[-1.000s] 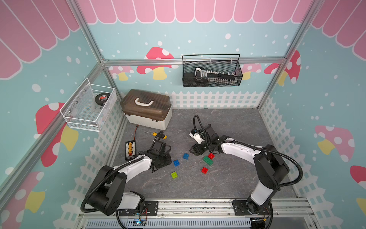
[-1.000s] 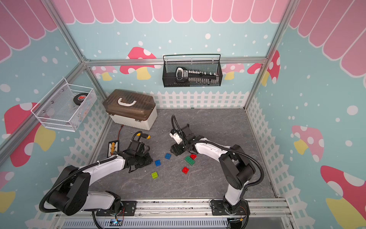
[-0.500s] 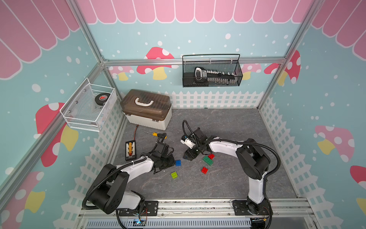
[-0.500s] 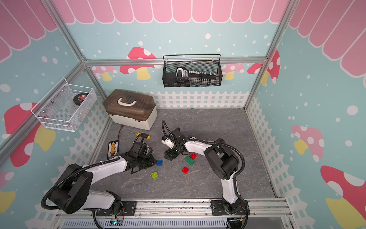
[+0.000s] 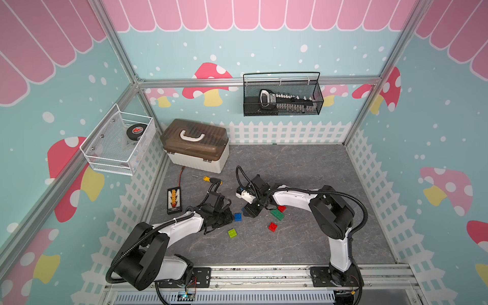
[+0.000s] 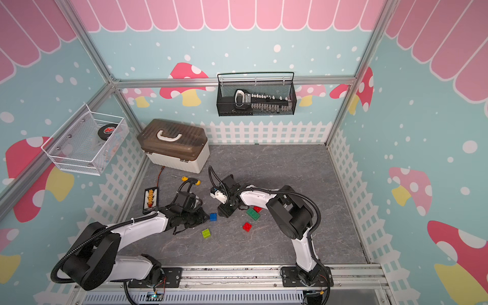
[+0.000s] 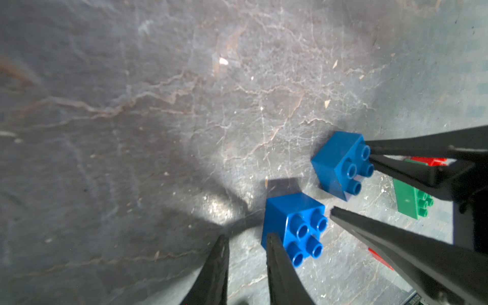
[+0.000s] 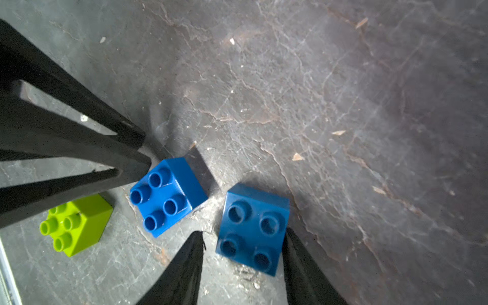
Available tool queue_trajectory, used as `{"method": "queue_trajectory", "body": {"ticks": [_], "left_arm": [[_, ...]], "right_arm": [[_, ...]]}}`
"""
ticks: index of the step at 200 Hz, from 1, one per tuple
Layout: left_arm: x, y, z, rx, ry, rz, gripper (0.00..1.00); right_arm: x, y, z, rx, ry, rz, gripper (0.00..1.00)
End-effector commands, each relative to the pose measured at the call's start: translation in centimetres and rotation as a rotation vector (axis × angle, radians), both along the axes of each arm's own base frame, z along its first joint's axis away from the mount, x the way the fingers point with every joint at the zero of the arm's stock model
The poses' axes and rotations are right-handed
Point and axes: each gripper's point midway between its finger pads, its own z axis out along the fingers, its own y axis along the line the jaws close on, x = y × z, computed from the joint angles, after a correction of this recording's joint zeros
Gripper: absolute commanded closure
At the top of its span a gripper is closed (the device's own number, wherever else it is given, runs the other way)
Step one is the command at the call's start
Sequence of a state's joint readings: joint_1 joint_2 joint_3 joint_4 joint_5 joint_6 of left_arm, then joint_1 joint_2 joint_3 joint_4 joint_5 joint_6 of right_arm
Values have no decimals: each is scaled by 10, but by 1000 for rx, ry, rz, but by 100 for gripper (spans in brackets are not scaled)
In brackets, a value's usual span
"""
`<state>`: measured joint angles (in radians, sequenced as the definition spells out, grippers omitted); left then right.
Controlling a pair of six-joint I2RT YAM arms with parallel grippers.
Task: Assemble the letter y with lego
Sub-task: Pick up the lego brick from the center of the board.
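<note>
1. Right wrist view: right fingers (image 8: 301, 269) are spread and straddle the right blue brick (image 8: 252, 229), which sits studs up on the counter (image 8: 343, 105); one finger touches its side, while a sliver of counter shows at the other.
2. Left wrist view: left fingers (image 7: 278, 272) stand almost together with nothing between them; one tip meets the side of the left blue brick (image 7: 293, 229), touching or nearly so; this brick also sits studs up.
3. Both blue bricks lie just beside each other, not touching, between the two arms.
4. Lime brick (image 8: 79, 221) stands alone, studs up, nearer the arm bases than the left blue brick.
5. In both top views, green brick (image 5: 276, 214) lies just beside the right fingers on the robot's right, a red brick (image 5: 281, 208) just beside its far end; a second red brick (image 5: 272, 226) lies alone nearer the bases.
6. Each brick lies singly on the counter.
7. Screwdriver (image 5: 208, 179) and toolbox (image 5: 195, 144) occupy the far left of the counter; a black basket (image 5: 250, 108) and a white basket (image 5: 111, 162) hang on the walls.
</note>
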<state>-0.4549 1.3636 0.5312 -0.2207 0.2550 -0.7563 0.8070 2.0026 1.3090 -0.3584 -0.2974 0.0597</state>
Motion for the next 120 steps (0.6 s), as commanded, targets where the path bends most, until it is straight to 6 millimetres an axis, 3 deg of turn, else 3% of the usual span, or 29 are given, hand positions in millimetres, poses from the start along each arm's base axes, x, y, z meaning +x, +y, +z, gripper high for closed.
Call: {"method": "queue_trajectory", "body": {"ticks": [1, 24, 69, 120], "left_arm": [[-25, 11, -19, 50, 105, 15, 72], [-28, 8, -20, 51, 111, 4, 73], [-33, 4, -20, 59, 111, -5, 73], [-39, -9, -18, 54, 114, -42, 73]], "right_arm": [[-1, -8, -15, -85, -18, 9, 51], [2, -6, -14, -89, -43, -12, 51], [6, -12, -20, -133, -65, -39, 65], [12, -24, -6, -143, -132, -77, 67]]}}
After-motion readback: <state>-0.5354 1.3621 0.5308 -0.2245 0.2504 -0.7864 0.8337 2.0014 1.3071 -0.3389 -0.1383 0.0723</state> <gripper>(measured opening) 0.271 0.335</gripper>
